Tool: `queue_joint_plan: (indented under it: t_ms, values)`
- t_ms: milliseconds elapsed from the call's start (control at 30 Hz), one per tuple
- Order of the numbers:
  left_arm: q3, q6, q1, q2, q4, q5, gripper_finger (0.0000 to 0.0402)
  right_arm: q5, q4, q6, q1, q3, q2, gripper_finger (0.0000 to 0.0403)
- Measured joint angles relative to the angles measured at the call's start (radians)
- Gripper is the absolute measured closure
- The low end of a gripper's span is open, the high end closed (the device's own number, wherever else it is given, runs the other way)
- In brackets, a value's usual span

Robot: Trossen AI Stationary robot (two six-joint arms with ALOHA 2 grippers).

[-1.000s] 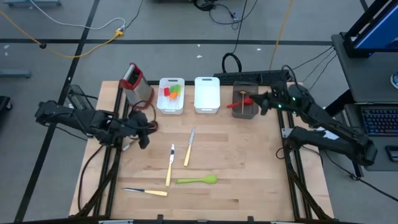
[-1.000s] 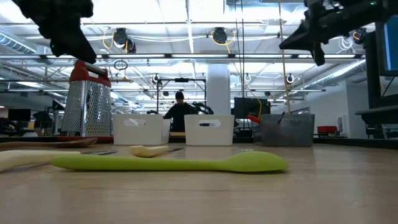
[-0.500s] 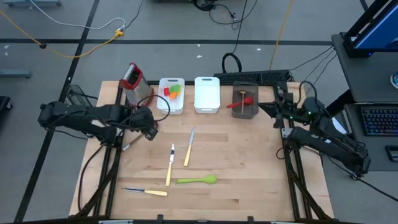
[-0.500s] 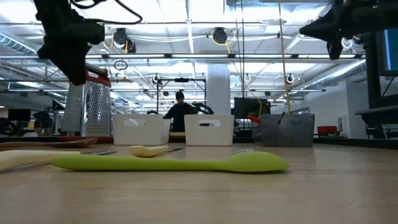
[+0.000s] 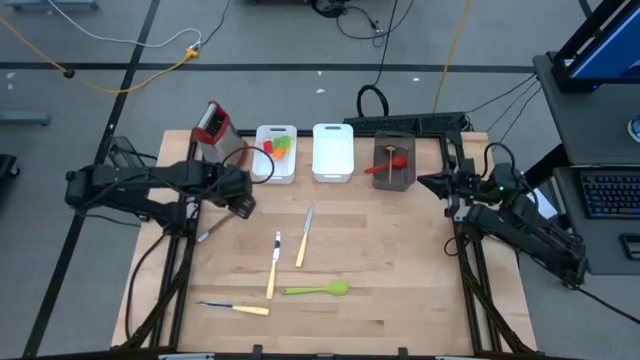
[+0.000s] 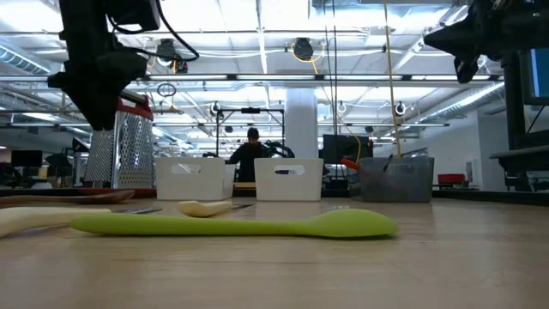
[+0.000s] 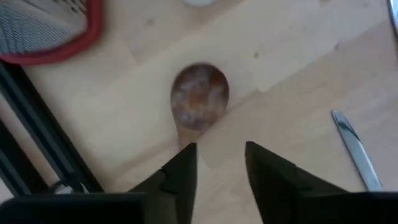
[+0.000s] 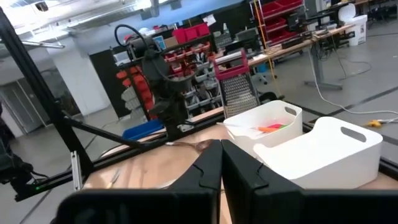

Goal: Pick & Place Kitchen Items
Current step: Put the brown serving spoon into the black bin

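Table carries 3 bins at its far edge and loose utensils mid-board. Left gripper hovers directly over a wooden spoon, fingers parted with a modest gap, holding nothing. Spoon bowl sits just ahead of the fingertips, and the handle runs back under the gripper, but its long axis lies left of the gap. Right gripper is pressed closed and empty, well apart at the table's right edge. Left arm is clearly nearer.

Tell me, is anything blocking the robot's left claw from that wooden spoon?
Nothing visible does. The left gripper hangs with its fingers apart right over the wooden spoon, and only bare table shows between them. The grater stands off to one side.
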State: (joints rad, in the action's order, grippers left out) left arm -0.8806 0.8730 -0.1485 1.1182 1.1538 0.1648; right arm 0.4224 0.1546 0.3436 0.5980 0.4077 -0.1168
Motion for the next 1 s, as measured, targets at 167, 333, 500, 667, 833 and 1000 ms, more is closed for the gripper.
queue_joint_plan:
  t_ms: [167,333,500,667,833,1000]
  values:
    - [0.000,-0.005,-0.003,0.035,0.000,0.006,0.0185,0.000,0.000,-0.005,0.000,-0.008,0.004,0.0399]
    - [0.000,0.012,-0.003,0.078,0.011,-0.004,0.0113,0.000,0.000,-0.008,0.000,-0.008,0.004,0.0399]
    - [0.002,-0.014,-0.003,0.138,0.041,-0.043,0.0058,-0.001,0.002,-0.008,0.000,-0.008,0.004,0.0399]
    - [0.002,-0.108,-0.003,0.201,0.042,-0.086,0.0036,-0.001,0.004,-0.008,0.000,-0.008,0.004,0.0399]
    - [0.004,-0.102,-0.013,0.253,0.071,-0.093,0.0042,-0.001,0.007,-0.008,0.000,-0.008,0.004,0.0399]
    - [0.026,-0.022,-0.058,0.272,0.091,-0.139,0.0051,-0.001,0.008,-0.008,0.000,-0.008,0.004,0.0399]
